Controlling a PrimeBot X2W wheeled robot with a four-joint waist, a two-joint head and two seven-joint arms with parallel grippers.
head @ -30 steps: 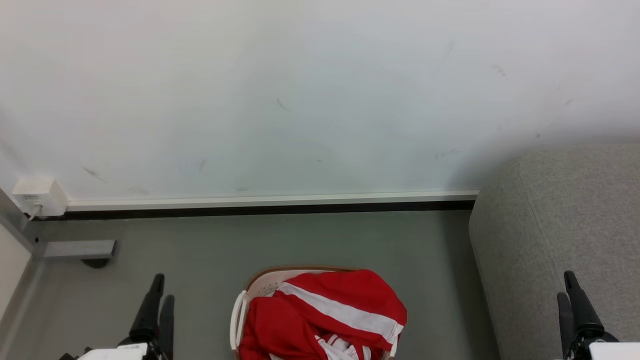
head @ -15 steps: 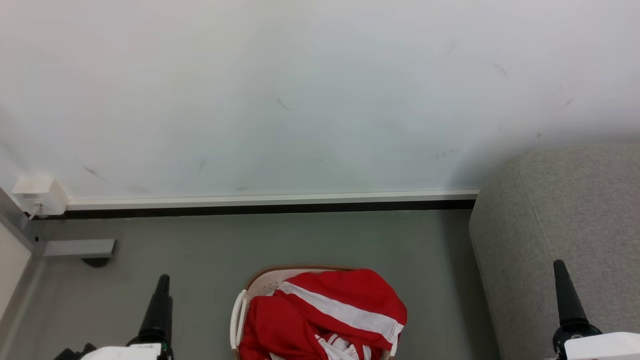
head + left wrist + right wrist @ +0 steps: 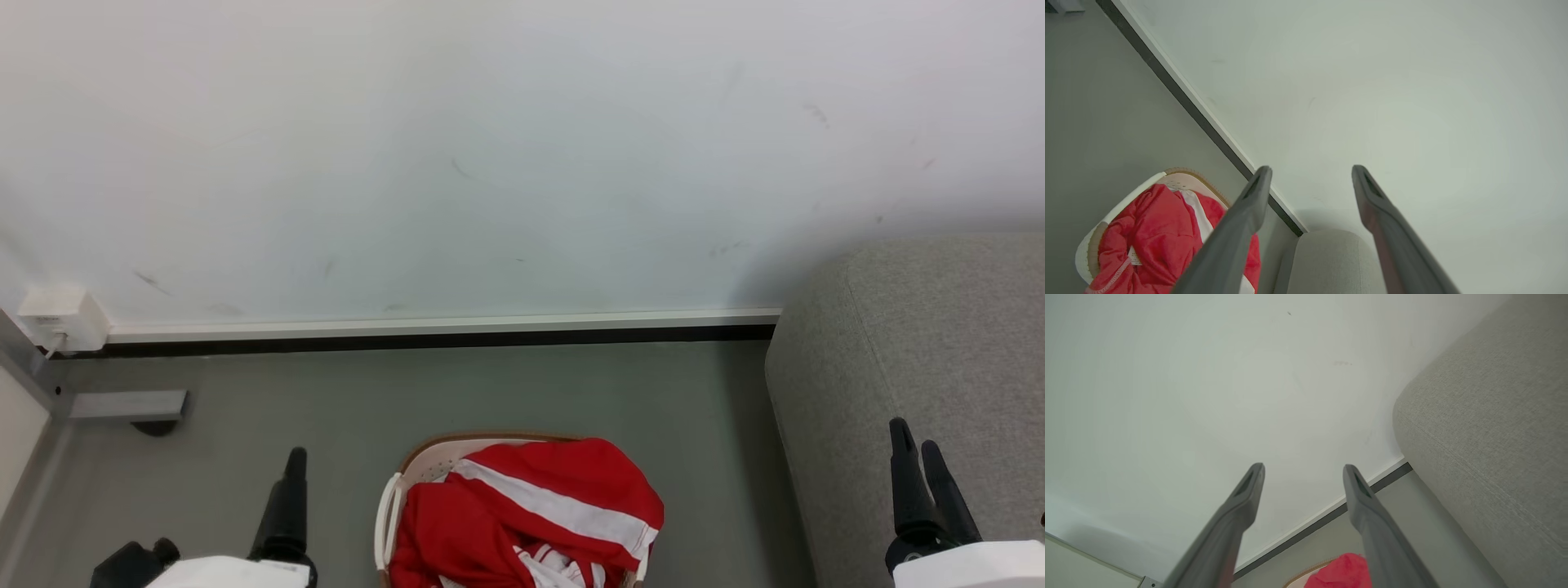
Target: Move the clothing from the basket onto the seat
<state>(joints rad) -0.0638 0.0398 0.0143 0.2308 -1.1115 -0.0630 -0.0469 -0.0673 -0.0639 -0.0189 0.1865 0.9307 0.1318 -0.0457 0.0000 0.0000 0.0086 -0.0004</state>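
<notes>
Red clothing with a broad white stripe (image 3: 531, 510) is heaped in the cream basket (image 3: 424, 464) on the floor at the bottom centre of the head view. The left wrist view has the clothing (image 3: 1155, 237) and the basket's rim (image 3: 1186, 173) at lower left. A red bit of clothing (image 3: 1341, 571) peeks at the bottom of the right wrist view. The grey seat (image 3: 939, 359) stands to the right, seen too as the seat (image 3: 1490, 428) and seat (image 3: 1331, 261). My left gripper (image 3: 294, 457) is left of the basket, open (image 3: 1310, 173). My right gripper (image 3: 914, 433) hangs before the seat, open (image 3: 1303, 470).
A white wall with a pale skirting board (image 3: 441, 325) runs behind the basket. A grey metal furniture foot (image 3: 126, 405) and a white socket box (image 3: 61, 318) sit at the far left. Grey floor (image 3: 490, 392) lies between basket and wall.
My left gripper has shifted right, toward the basket. My right gripper has shifted left and turned, so both its fingers show again. The basket and clothing have not moved.
</notes>
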